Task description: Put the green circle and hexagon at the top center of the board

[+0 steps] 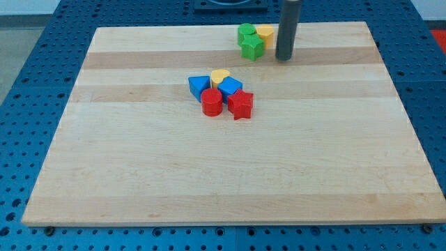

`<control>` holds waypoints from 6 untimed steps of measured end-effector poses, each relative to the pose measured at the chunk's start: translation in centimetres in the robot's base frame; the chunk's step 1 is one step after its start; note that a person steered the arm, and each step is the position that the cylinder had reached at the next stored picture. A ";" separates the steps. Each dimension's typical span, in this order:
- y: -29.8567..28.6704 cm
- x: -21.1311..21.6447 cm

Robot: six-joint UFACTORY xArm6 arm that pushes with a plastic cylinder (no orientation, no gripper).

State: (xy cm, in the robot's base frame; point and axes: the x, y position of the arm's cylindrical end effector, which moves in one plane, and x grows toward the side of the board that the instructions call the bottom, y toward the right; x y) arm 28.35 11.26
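A green circle (245, 32) sits near the top centre of the wooden board (139, 174). A green star-like block (252, 47) touches it just below. A yellow hexagon (265, 33) sits right of the green circle, touching it. My tip (283, 58) rests on the board just right of these blocks, a small gap from the green star and below-right of the yellow hexagon. The rod stands just right of the hexagon.
A cluster lies at the board's upper middle: a blue triangle (198, 86), a yellow heart (220, 76), a blue block (231, 87), a red cylinder (212, 102) and a red star (241, 104). The board's top edge is close behind the green blocks.
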 end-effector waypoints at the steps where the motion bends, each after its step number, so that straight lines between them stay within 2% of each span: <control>1: 0.7 -3.0; 6: -6.9 -4.4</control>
